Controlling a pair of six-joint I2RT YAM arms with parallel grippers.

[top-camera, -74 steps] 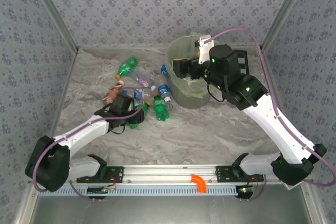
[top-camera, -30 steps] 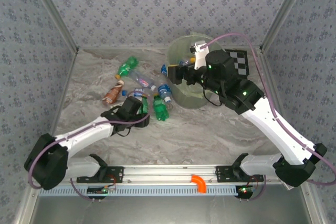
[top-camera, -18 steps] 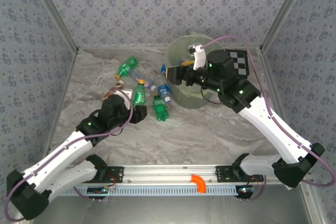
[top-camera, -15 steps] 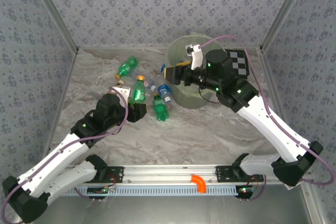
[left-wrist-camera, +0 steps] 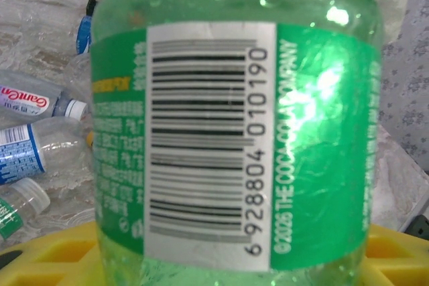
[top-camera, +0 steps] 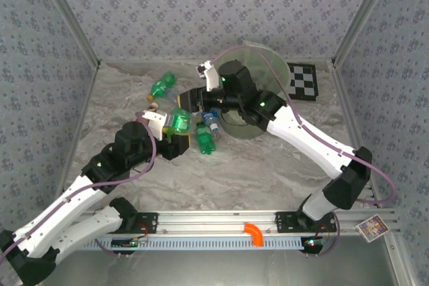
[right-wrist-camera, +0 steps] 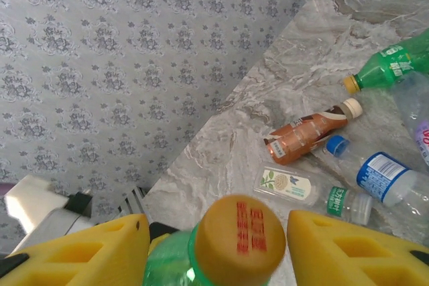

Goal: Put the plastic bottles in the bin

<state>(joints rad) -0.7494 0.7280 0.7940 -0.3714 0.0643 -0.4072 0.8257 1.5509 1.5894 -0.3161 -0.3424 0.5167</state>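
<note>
Top external view: the green bottle (top-camera: 179, 120) is hanging clear of the table (top-camera: 255, 165), at roughly 9 o'clock from the bin (top-camera: 236, 128). The left claw (top-camera: 175, 136) is clamping its lower body.

Over to the right wrist view. The right claw (right-wrist-camera: 218, 246) is sitting astride the orange cap (right-wrist-camera: 241, 238), with a gap showing on one side, so its jaws are apart and not gripping. My read is that a mid-air handover is being set up, with the bin waiting right behind.

Plenty is lying on the table at 9 to 10 o'clock of the bin:
- a red-orange bottle (right-wrist-camera: 308, 135)
- a blue-capped clear bottle (right-wrist-camera: 375, 173)
- a green-labelled clear bottle (right-wrist-camera: 305, 189)
- a far green bottle (right-wrist-camera: 395, 65)
- a near green bottle (top-camera: 204, 137), at 5 o'clock of the held one

I cannot tell what is sitting inside the bin. I'm judging the job as well short of finished, with one bottle in transit and at least five waiting.
</note>
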